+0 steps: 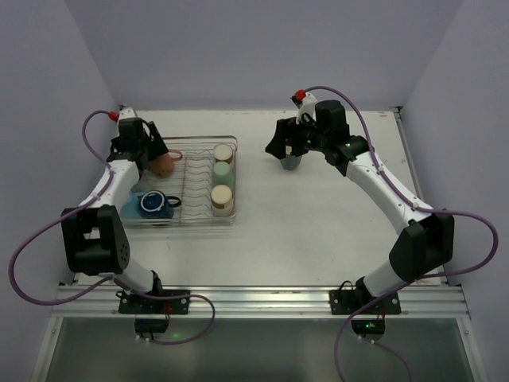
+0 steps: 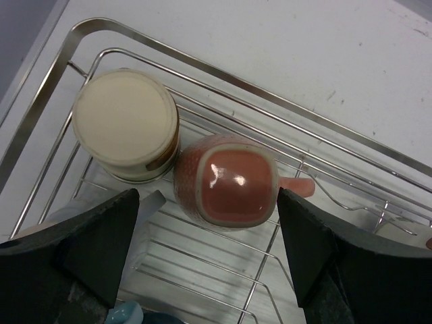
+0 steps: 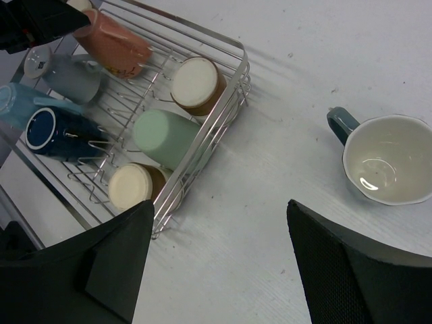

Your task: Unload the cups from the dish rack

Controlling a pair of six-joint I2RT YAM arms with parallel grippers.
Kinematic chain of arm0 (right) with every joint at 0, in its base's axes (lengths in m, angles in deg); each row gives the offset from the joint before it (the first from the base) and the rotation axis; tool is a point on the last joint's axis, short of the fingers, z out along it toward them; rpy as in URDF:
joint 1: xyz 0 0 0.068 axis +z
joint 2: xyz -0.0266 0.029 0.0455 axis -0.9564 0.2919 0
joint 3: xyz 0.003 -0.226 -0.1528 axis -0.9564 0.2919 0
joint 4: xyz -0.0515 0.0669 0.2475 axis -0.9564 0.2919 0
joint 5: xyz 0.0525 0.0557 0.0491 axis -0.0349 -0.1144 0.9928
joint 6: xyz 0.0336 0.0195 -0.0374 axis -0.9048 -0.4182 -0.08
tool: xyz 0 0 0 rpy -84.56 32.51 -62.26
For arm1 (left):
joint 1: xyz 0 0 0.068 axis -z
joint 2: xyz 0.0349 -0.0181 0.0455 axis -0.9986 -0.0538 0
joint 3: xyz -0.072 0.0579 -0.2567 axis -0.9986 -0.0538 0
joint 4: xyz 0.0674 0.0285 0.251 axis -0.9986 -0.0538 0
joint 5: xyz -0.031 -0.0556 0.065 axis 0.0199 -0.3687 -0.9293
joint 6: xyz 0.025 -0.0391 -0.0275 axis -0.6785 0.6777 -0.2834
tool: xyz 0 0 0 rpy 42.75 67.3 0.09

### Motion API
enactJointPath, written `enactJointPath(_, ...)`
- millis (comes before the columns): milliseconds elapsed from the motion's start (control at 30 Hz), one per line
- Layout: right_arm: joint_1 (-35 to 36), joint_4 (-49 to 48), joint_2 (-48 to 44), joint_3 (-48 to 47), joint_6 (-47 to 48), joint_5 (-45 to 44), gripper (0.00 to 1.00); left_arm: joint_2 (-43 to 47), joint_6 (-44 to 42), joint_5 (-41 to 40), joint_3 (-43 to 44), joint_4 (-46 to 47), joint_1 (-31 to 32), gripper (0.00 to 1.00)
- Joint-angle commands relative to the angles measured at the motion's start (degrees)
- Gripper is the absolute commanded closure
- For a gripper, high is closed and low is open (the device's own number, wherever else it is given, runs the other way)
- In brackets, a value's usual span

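The silver wire dish rack (image 1: 199, 219) stands at the left. It holds a salmon pink mug (image 2: 229, 179) bottom up, a navy mug (image 1: 151, 204), a light blue mug (image 1: 130, 204), a pale green tumbler (image 1: 222, 169) and beige tumblers (image 1: 223, 152). My left gripper (image 2: 209, 250) is open just above the salmon mug, which sits between the jaws, untouched. A grey-teal mug (image 3: 388, 158) stands upright on the table right of the rack. My right gripper (image 3: 219, 263) is open and empty above the table beside that mug.
Another beige tumbler (image 2: 126, 125) stands bottom up in the rack's far corner, touching the salmon mug. A pale grey mug (image 3: 71, 75) lies in the rack by the navy one. Walls close in the table on the left, back and right.
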Motion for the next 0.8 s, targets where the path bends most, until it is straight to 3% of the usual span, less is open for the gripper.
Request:
enactJointPath(0,0.1,-2.3,-0.3,-0.2,-0.5,1.6,0.19,-1.6,-3.1,4.7,-0.5,4.6,-0.2,0.14)
enactJointPath(167,0.1,-2.4,0.0,-0.5,-0.6,1.9,0.19,-2.3,-6.3,7.0,-1.2,6.0,-0.1,0.16)
enactJointPath(433,0.0,-2.5,0.2,-0.4,-0.5,1.9,0.19,-5.9,-6.5,6.4,0.3,6.4,-0.2,0.04)
enactJointPath(567,0.1,-2.4,0.7,-0.6,-0.5,1.9,0.19,-6.9,-7.2,7.8,0.3,6.8,-0.3,0.16)
enactJointPath(767,0.1,-2.4,0.9,-0.6,-0.5,2.0,0.19,-7.2,-10.3,10.6,-1.0,9.0,-0.2,0.16)
